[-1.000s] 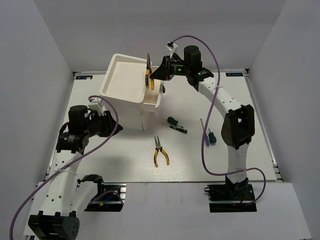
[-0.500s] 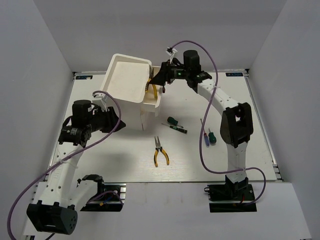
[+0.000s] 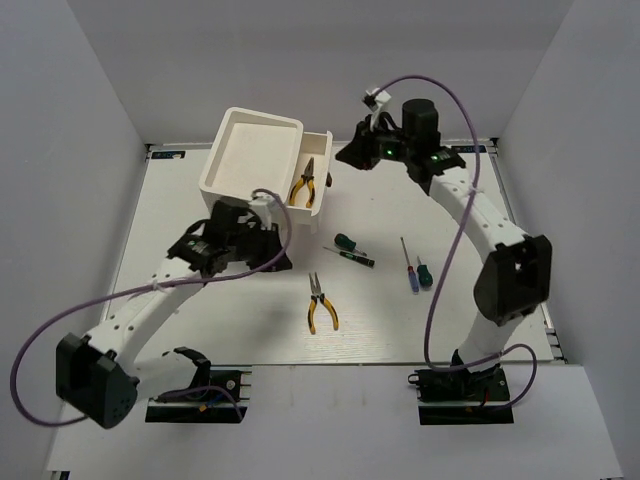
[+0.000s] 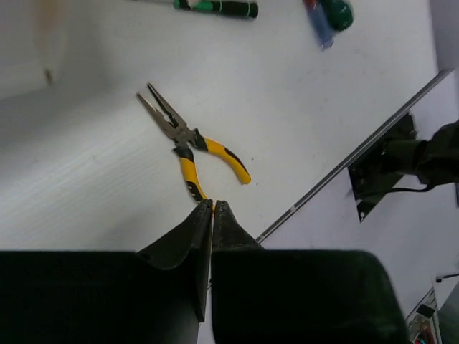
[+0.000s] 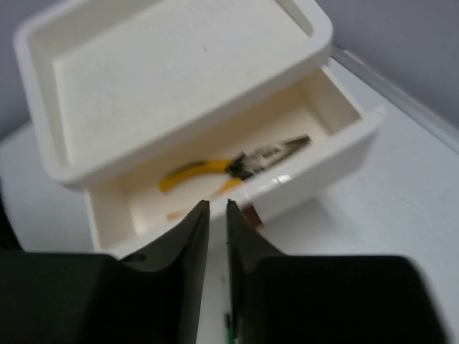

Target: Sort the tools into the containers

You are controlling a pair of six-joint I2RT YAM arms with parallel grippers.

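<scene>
The white cabinet (image 3: 248, 150) stands at the back left with its top drawer (image 3: 322, 196) pulled out. One yellow-handled pliers (image 3: 303, 186) lies inside that drawer; it also shows in the right wrist view (image 5: 229, 169). My right gripper (image 3: 344, 155) hovers just right of the drawer, empty, its jaws a narrow gap apart (image 5: 215, 209). A second pliers (image 3: 320, 301) lies on the table. My left gripper (image 3: 284, 262) is shut and empty (image 4: 213, 205), just above and left of these pliers (image 4: 188, 147). Screwdrivers lie right of centre: green (image 3: 345, 242), black (image 3: 356, 258), blue (image 3: 408, 266), green (image 3: 424, 273).
The cabinet's top (image 5: 172, 79) is a shallow recessed tray. The table's near metal edge (image 4: 358, 147) and the right arm's base (image 4: 401, 161) show in the left wrist view. White walls enclose the table on three sides.
My right gripper let the pliers go into the open drawer and drew back to the right. My left arm swung right and forward, toward the pliers on the table.
</scene>
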